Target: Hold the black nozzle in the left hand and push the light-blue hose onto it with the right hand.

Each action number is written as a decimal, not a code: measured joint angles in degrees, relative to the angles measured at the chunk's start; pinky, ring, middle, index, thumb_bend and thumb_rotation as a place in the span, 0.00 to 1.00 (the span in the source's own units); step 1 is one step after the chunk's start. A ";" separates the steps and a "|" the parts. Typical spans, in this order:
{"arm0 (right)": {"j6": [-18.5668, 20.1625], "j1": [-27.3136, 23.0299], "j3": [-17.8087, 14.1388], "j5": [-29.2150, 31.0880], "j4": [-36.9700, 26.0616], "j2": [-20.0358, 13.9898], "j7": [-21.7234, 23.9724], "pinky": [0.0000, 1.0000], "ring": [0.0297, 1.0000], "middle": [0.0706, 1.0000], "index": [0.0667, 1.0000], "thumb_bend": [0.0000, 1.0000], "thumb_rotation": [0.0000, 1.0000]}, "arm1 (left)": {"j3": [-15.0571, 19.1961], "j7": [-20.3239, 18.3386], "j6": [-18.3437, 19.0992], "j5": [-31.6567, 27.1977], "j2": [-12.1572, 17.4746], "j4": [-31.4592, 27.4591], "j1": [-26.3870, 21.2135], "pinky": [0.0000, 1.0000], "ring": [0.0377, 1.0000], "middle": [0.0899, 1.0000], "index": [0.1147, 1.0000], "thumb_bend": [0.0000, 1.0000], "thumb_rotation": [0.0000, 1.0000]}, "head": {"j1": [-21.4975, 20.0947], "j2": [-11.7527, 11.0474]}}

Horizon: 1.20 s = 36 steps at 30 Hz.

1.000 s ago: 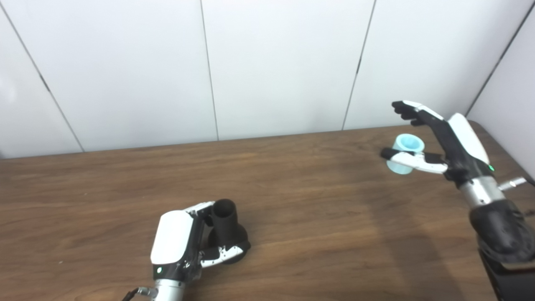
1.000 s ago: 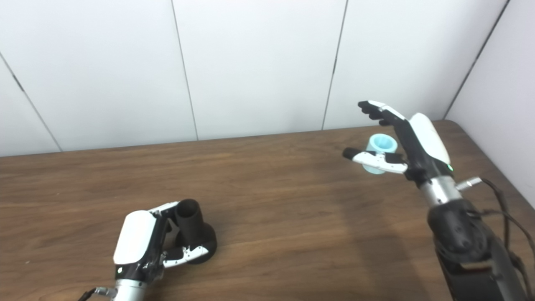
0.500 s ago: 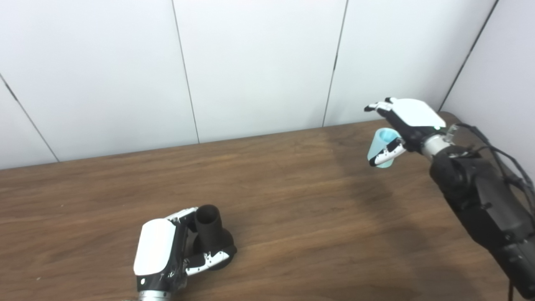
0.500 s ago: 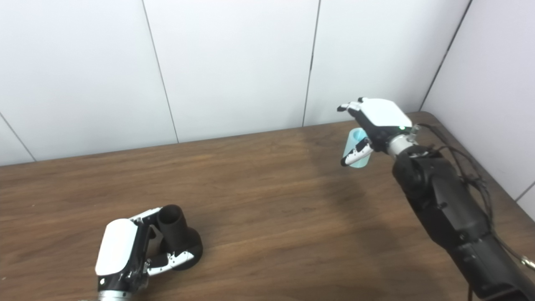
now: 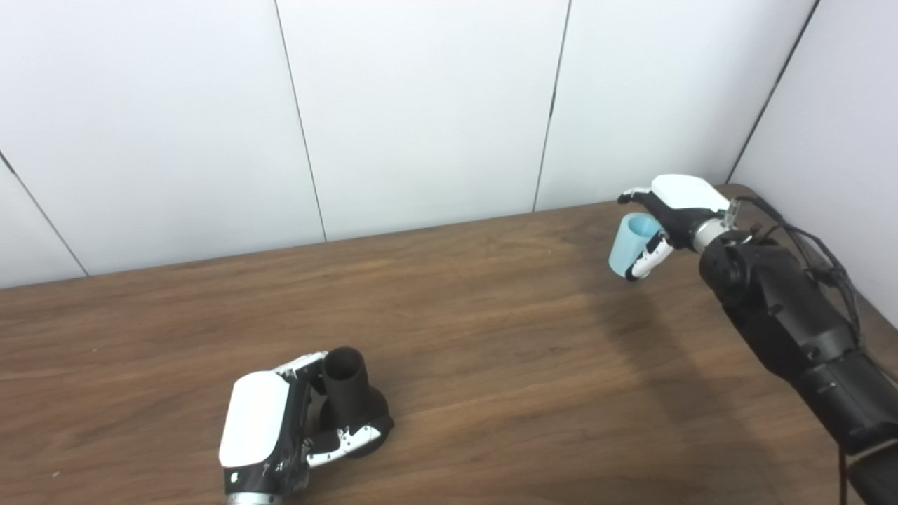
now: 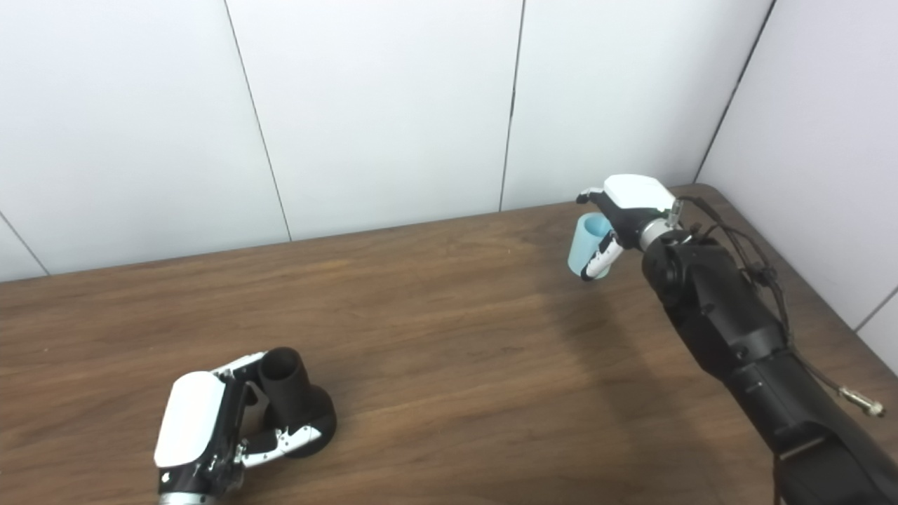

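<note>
I am looking across the desk (image 5: 491,351), which is carrying only the two parts, and they are lying well apart: the nozzle near the front left, the hose at the far right by the wall corner.

My right arm (image 5: 786,315) is reaching in along the right edge, and the right hand (image 5: 666,210) at its end is sitting over the hose (image 5: 626,245). Its fingers (image 6: 595,200) are curling over the far side of the rim while the thumb (image 5: 644,261) is pressing down the near side, so I am judging the hand clamped on the hose. The hose's lower end is touching the desk. Its long axis is standing nearly upright, tilted a little, open mouth facing up.

My left hand (image 5: 270,435) is wrapping around the nozzle (image 5: 351,396), thumb (image 5: 344,440) across the wide base, fingers (image 5: 302,363) behind the neck. The nozzle is standing on the desk with its narrow neck leaning up and slightly away from me, bore open at the top.

The coming move is turning on this: the nozzle lies left of and nearer than the hose, so I am expecting to carry the hose leftward and toward me, then bring one open end in line with the neck before pushing. The two axes are both roughly upright now, so I am judging that neither part needs much turning.
</note>
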 measured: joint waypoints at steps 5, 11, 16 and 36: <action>-1.13 0.06 -0.82 2.28 2.60 0.24 -2.57 0.74 0.81 0.79 0.76 0.89 0.03 | -0.02 -0.21 0.04 0.06 -0.05 -0.01 0.00 0.38 0.47 0.45 0.39 0.48 0.00 | 0.88 -0.17; -4.35 0.62 -1.49 4.33 5.43 0.30 -9.84 0.67 0.71 0.73 0.69 0.87 0.00 | -0.08 -0.13 0.04 0.24 -0.08 0.12 0.03 0.37 0.47 0.46 0.39 0.48 0.00 | 1.76 -0.17; -4.91 0.97 -1.55 6.39 6.04 0.29 -10.69 0.59 0.64 0.68 0.69 0.85 0.00 | -0.17 0.03 0.08 0.80 -0.11 0.16 0.03 0.39 0.47 0.45 0.39 0.48 0.00 | 2.38 -0.17; -4.41 1.00 -0.91 8.29 5.54 0.28 -10.43 0.58 0.61 0.65 0.66 0.86 0.01 | -0.24 0.01 0.10 0.87 -0.14 0.39 -0.33 0.39 0.47 0.45 0.40 0.48 0.00 | 1.76 0.09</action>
